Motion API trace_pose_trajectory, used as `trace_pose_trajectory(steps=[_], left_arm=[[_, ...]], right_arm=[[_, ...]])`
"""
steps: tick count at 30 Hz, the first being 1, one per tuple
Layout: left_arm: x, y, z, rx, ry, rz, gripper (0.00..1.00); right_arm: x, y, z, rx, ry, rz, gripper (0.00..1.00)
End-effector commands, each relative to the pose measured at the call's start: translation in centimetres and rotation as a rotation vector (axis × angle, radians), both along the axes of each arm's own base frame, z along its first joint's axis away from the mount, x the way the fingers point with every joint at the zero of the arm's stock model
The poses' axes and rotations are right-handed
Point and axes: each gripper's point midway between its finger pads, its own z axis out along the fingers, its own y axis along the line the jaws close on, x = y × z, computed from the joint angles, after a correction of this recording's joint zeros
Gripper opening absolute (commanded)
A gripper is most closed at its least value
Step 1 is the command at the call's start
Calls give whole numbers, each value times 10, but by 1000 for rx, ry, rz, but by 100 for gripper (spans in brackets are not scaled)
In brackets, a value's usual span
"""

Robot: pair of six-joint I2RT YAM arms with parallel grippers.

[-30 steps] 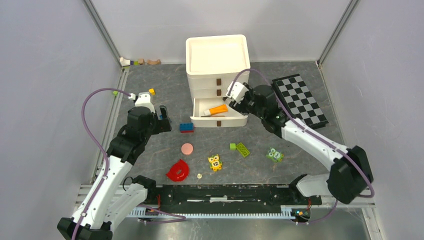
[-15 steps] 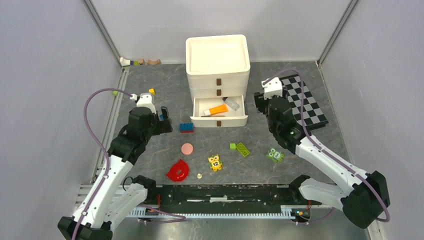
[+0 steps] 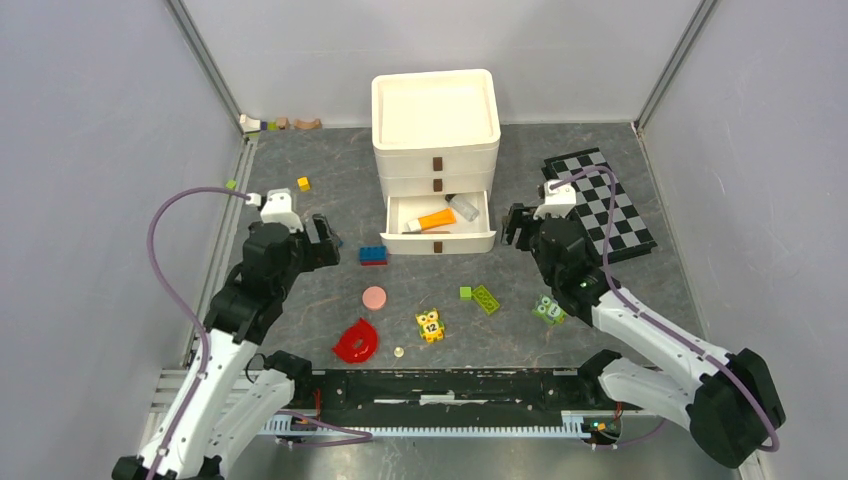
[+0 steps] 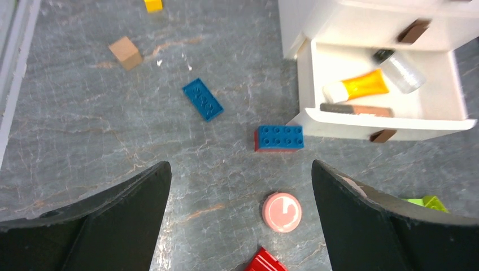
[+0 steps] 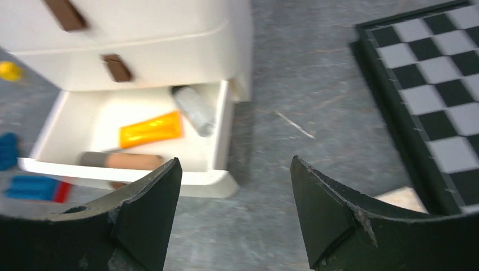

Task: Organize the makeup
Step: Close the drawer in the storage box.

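One round pink disc (image 4: 282, 212) loose on the table (image 4: 85, 113).
Flat beneath the spread, empty left claw (image 4: 240, 166): likely light, stiff, slick; pinch across its rim. Ahead of the spread, empty right claw (image 5: 235, 161), the drawer (image 5: 197, 183) holds orange tube (image 5: 149, 129), beige stick (image 5: 121, 160).

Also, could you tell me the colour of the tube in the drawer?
The tube is orange with a white cap; left wrist view.

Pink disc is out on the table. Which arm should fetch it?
Left. The pink disc lies just ahead of the open left gripper; the right gripper is by the drawer, farther away.
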Motion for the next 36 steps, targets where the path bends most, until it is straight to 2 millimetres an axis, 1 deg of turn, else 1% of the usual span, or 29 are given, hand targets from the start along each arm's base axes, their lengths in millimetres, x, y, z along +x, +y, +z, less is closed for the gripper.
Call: trace_pose_trajectory(steps=[1,3,5,9,11,14,17,22,26,29,33,34,36], left_arm=[[-6,6,47,-67,-194,21,100],[-9,9,66,-81,-225,35,100],[-9,10,77,-71,-229,34,100],[-9,13,80,-42,-218,37,100],[-8,9,77,-47,-208,24,100],[-2,1,69,-56,-186,-8,100],[8,-6,54,-41,-166,-35,100],[18,-8,28,-9,-118,-40,100],[17,-2,21,25,-91,-20,100],[15,1,14,37,-70,-5,100],[15,3,12,44,-61,1,100],[15,4,12,47,-60,4,100],[16,5,13,52,-62,11,100]], right_arm=[[9,48,36,303,-81,132,77],[11,57,37,353,-68,150,78],[13,61,36,399,-53,142,78],[11,71,34,493,-35,162,80],[11,74,33,562,-21,152,80],[13,80,35,579,-11,170,80],[16,90,36,598,3,196,80],[22,101,40,660,-5,221,81],[28,115,47,724,-1,259,81],[32,126,55,813,-9,288,81],[41,142,65,926,-14,323,80],[43,146,70,939,-21,337,80],[50,152,73,950,-17,343,80]])
